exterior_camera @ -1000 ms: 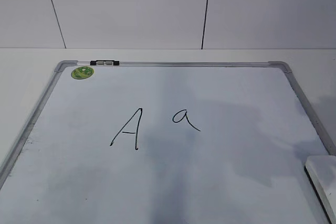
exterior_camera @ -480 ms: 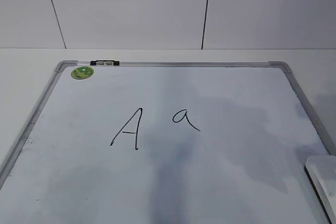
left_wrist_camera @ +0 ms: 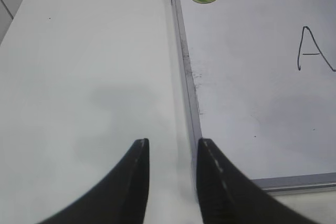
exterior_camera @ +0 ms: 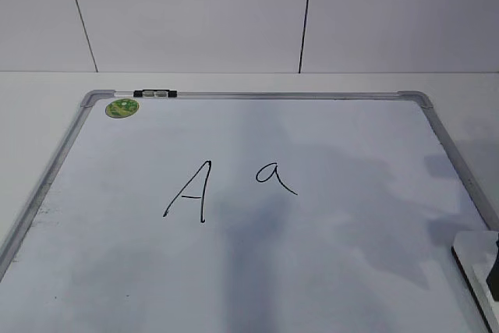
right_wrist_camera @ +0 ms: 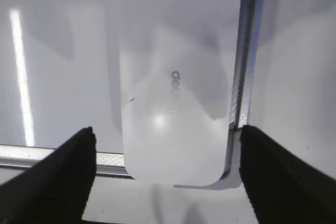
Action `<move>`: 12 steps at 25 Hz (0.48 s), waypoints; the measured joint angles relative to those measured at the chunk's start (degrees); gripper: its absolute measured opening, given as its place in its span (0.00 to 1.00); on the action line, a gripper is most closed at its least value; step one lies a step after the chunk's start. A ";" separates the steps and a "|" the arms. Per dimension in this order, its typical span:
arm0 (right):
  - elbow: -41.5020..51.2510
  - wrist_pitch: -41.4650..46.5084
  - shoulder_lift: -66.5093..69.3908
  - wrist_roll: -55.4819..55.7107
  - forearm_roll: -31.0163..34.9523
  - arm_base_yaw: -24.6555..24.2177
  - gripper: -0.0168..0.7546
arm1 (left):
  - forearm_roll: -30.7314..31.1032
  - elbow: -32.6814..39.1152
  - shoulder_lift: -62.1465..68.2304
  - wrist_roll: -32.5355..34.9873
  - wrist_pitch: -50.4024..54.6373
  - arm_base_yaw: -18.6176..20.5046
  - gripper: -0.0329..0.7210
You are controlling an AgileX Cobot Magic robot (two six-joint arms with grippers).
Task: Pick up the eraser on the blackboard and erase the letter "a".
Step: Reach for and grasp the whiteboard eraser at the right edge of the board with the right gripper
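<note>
The blackboard (exterior_camera: 257, 271) is a white board with a silver frame, lying flat. A capital "A" (exterior_camera: 189, 191) and the letter "a" (exterior_camera: 274, 175) are written near its middle. The white eraser (exterior_camera: 474, 253) lies at the board's lower right corner. In the right wrist view the eraser (right_wrist_camera: 178, 77) sits over the frame corner. My right gripper (right_wrist_camera: 166, 132) is open, with a finger on each side of the eraser's near end, not touching it. One dark finger of it (exterior_camera: 493, 269) shows in the exterior view. My left gripper (left_wrist_camera: 171, 148) is open and empty over the table, beside the board's left frame (left_wrist_camera: 188, 66).
A round green sticker (exterior_camera: 122, 107) and a small black-and-white clip (exterior_camera: 155, 93) sit at the board's far left corner. A white tiled wall (exterior_camera: 249, 13) stands behind the table. White tabletop (left_wrist_camera: 89, 77) lies left of the board.
A dark finger of my right gripper has come into the exterior view at the lower right, next to the eraser. Shadows on the board have shifted. The eraser has not moved.
</note>
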 joint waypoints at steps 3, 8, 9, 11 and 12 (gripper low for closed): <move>-0.13 -0.94 1.79 0.70 0.00 0.00 0.90 | 0.00 0.00 0.00 0.00 0.00 0.00 0.35; -0.35 -2.34 4.07 1.73 0.00 0.00 0.90 | 0.00 0.00 0.00 0.00 0.00 0.00 0.35; -0.35 -2.60 4.51 1.99 0.00 0.00 0.90 | 0.00 0.00 0.00 0.00 0.00 0.00 0.35; -0.35 -3.12 5.25 2.20 0.00 0.00 0.90 | 0.00 0.00 0.00 0.00 0.00 0.00 0.35; -0.35 -3.41 5.64 2.25 0.00 0.00 0.90 | 0.00 0.00 0.00 0.00 0.00 0.00 0.35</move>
